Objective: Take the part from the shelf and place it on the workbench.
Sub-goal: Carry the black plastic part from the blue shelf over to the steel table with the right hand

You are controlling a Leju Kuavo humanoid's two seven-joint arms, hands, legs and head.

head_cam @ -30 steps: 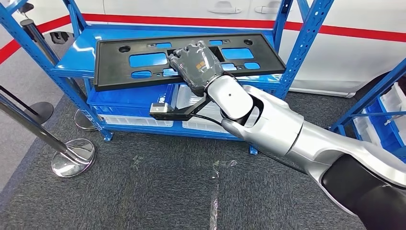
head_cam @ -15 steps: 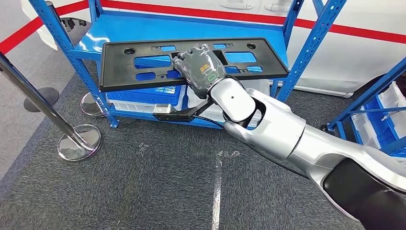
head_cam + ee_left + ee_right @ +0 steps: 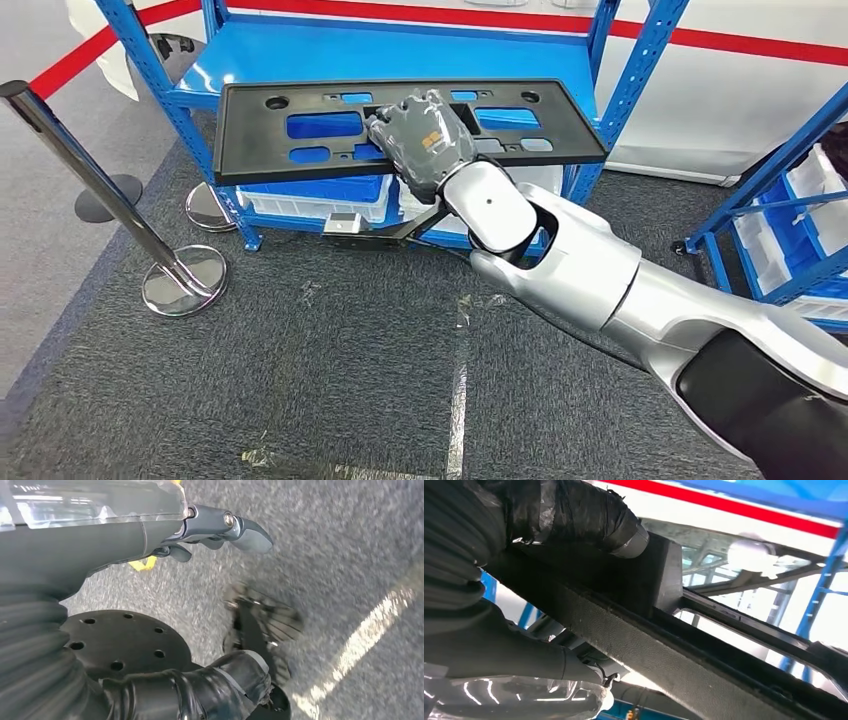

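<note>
Grips the black panel (image 3: 300, 150) with the right hand (image 3: 420, 140) close to the middle of its long side, fingers over the top face and thumb below. Likely chosen so the long, flat piece balances and neither end droops. Holds it nearly level at 12 o'clock in the head view, in front of the blue shelf (image 3: 300, 60) and above the pale bins (image 3: 320, 205) on the lower level. Hard to say from here whether the far edge rests on the shelf board or hangs free of it. Judged as the carrying-off step, with no workbench to be seen yet. Calls for care at 9 o'clock, where a chrome post (image 3: 90, 190) stands on the grey carpet (image 3: 300, 380), and at 3 o'clock, where a second blue rack (image 3: 780, 200) stands near the panel's end. Seen from the right wrist: a taped thumb (image 3: 574, 515) pressed against a raised block on the panel (image 3: 664, 655), with its rough edge running across and daylight showing through its cut-outs. Confirms a firm clamp that the head view, with the back of the hand in the way, cannot prove. Seen from the left wrist: the left hand (image 3: 150, 535) hanging over the carpet, fingers (image 3: 245, 530) and thumb (image 3: 235, 675) apart with nothing between them. Kept idle, presumably because one hand is enough for so light a piece.
</note>
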